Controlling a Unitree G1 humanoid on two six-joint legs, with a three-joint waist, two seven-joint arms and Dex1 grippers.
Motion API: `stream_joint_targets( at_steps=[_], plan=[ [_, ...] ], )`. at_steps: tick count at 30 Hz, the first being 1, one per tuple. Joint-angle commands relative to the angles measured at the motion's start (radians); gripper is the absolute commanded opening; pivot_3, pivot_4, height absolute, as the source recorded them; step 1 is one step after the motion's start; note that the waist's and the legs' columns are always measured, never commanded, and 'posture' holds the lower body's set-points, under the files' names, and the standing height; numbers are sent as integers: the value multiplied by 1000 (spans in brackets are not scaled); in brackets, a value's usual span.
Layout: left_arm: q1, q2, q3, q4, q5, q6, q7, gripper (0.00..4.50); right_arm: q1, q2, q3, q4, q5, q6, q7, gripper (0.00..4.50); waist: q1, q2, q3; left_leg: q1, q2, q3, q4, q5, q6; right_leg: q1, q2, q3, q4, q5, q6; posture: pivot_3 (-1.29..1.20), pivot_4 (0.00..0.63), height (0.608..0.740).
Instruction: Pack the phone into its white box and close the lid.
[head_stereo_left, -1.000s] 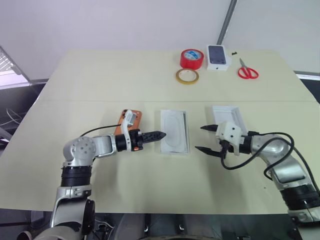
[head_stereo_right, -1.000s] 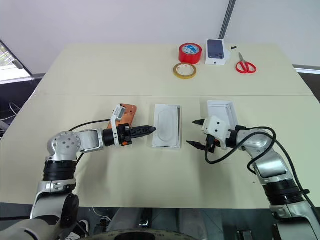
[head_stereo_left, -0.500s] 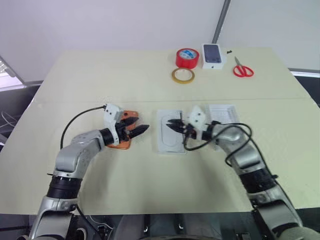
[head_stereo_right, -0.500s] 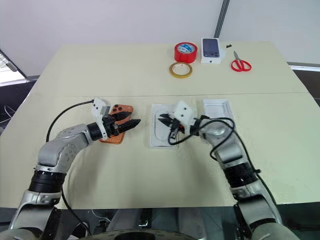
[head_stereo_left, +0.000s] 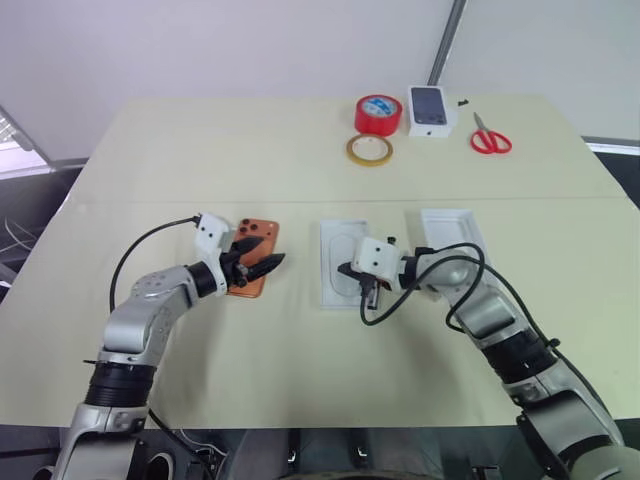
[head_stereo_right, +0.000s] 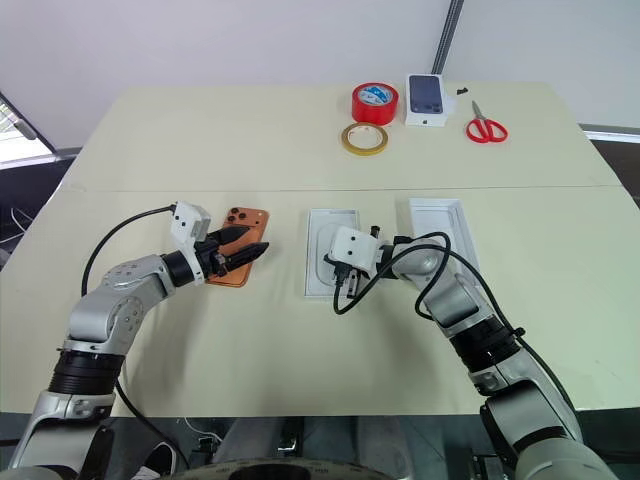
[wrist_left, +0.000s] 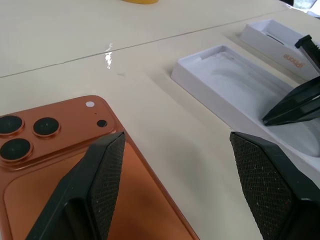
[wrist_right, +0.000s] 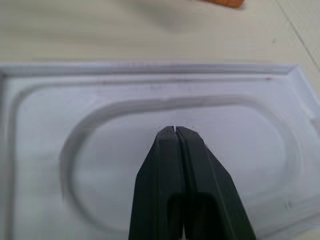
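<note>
On the worktop (head_stereo_left: 150, 170), a bit left of centre, the phone (head_stereo_left: 255, 262) lies flat with its copper back up and the three lenses at the far corner. It looks like a stiff slab with a smooth, probably slippery back, and I'd guess it has some heft and wouldn't enjoy a drop. It sits flush on the surface, so the long side edges are the obvious place to pinch, maybe after tipping one edge up first.

The left end effector (wrist_left: 172, 165) hangs right over the phone's inner edge with its fingers spread apart and nothing between them. In the left wrist view one finger is above the orange back and the other is out over bare surface, so it straddles that edge without gripping it.

Just right of the phone is a white tray with a raised oval outline (head_stereo_left: 345, 262). The right end effector (head_stereo_left: 350, 270) has its fingers pressed together, tips down on the middle of that oval. It looks like it's poking or pinning the tray, but I can't tell whether it actually holds anything.

Further right, a second white tray (head_stereo_left: 452, 232) lies open side up. Way at the far edge sit a red tape roll (head_stereo_left: 378, 115), a yellowish tape ring (head_stereo_left: 369, 150), a small box with a phone picture (head_stereo_left: 430, 108) and red scissors (head_stereo_left: 490, 137), all well apart from the action.
</note>
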Motion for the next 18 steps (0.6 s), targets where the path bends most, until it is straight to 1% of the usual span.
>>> stream_joint_targets(
  at_steps=[1, 4, 7, 9, 11, 14, 15, 17, 18],
  plan=[
    [4, -3, 36, -27, -6, -17, 7, 3530, -6, 7, -17, -51, 16, 33, 10, 54, -1, 0, 0, 0, 0, 0, 0, 0, 0, 0, 0, 0, 0, 0, 0, 0, 150, 740],
    [-8, -2, 53, -12, -21, 15, 17, 3530, -13, 52, -42, -64, 52, 48, -14, 54, -3, 0, 0, 0, 0, 0, 0, 0, 0, -1, 0, 0, 1, 0, 0, 0, 150, 740],
    [-41, 17, 117, 25, -98, 141, 20, 3530, -52, 106, -89, -41, 64, 30, -82, 54, -4, 0, 0, 0, 0, 0, 0, 1, -1, -1, 1, 0, 2, 0, 0, 0, 150, 740],
    [-62, 37, 158, 57, -133, 197, 11, 3530, -78, 139, -117, -29, 76, 40, -116, 54, -5, 0, 0, -1, 0, 0, 0, 1, -1, -2, 1, 0, 2, 0, 0, 0, 150, 740],
    [-95, 78, 202, 126, -161, 259, -3, 3530, -120, 179, -118, -2, 79, 53, -139, 54, -4, 0, 0, -1, 0, 0, 1, 2, -4, -2, 1, 0, 3, 0, 0, 0, 150, 740],
    [-136, 132, 237, 221, -185, 325, -36, 3530, -168, 234, -88, 32, 71, 42, -143, 54, -7, 0, 0, -1, 0, 0, 0, 3, -5, -3, 1, 0, 4, 0, 0, 0, 150, 740],
    [-147, 152, 236, 255, -183, 337, -56, 3530, -185, 255, -66, 54, 49, 32, -152, 54, -7, 0, 0, -1, 0, 0, 0, 3, -6, -3, 1, 0, 4, 0, 0, 0, 150, 740],
    [-181, 197, 228, 347, -191, 416, -108, 3530, -228, 302, -5, 122, 13, 39, -141, 54, -9, 0, 0, -1, 0, 0, 0, 4, -7, -4, 1, 0, 5, 0, 0, 0, 150, 740],
    [-188, 212, 214, 374, -178, 404, -139, 3530, -245, 320, 24, 153, -5, 36, -134, 54, -11, 0, 0, -1, 0, 0, 0, 4, -7, -4, 2, 0, 5, 0, 0, 0, 150, 740]
  ],
)
